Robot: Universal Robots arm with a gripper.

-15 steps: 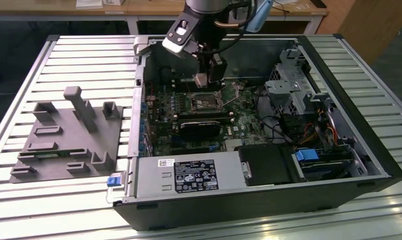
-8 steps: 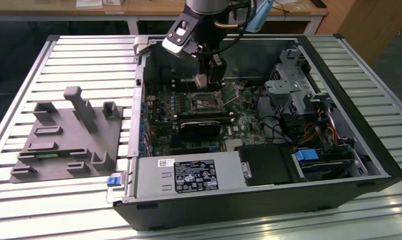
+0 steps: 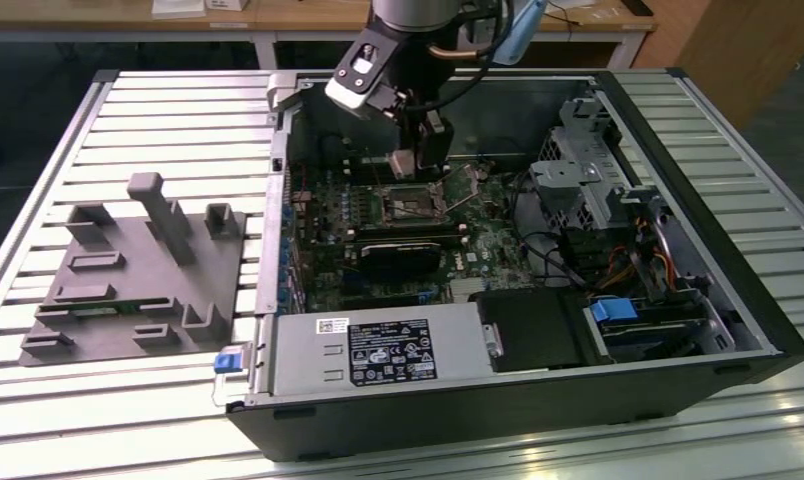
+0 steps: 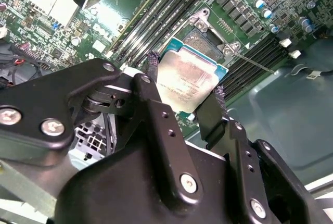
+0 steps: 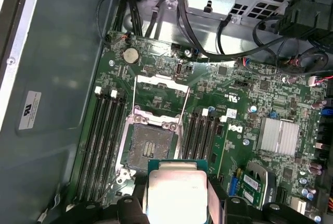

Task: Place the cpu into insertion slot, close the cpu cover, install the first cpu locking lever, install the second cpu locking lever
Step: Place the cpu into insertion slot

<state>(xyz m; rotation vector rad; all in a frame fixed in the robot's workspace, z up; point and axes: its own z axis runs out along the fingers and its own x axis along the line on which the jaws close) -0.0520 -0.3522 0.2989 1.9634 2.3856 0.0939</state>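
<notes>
A ribbed metal table [image 3: 175, 110] carries the open computer case [image 3: 509, 410]. In the exterior view, wooden desks [image 3: 309, 15] stand at twelve o'clock of it and a grey fixture [image 3: 135, 270] at nine. Over the green motherboard [image 5: 244, 99], the gripper [image 3: 406, 165] pinches the cpu [image 4: 188, 81] by its edges, near the bare insertion slot [image 5: 151, 143]. The cpu cover [image 5: 158, 81] is swung open.

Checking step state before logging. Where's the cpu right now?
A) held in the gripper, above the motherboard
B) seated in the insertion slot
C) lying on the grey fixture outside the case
A: the cpu sits clamped in the gripper, and the insertion slot is bare with the cpu cover swung open.
</notes>
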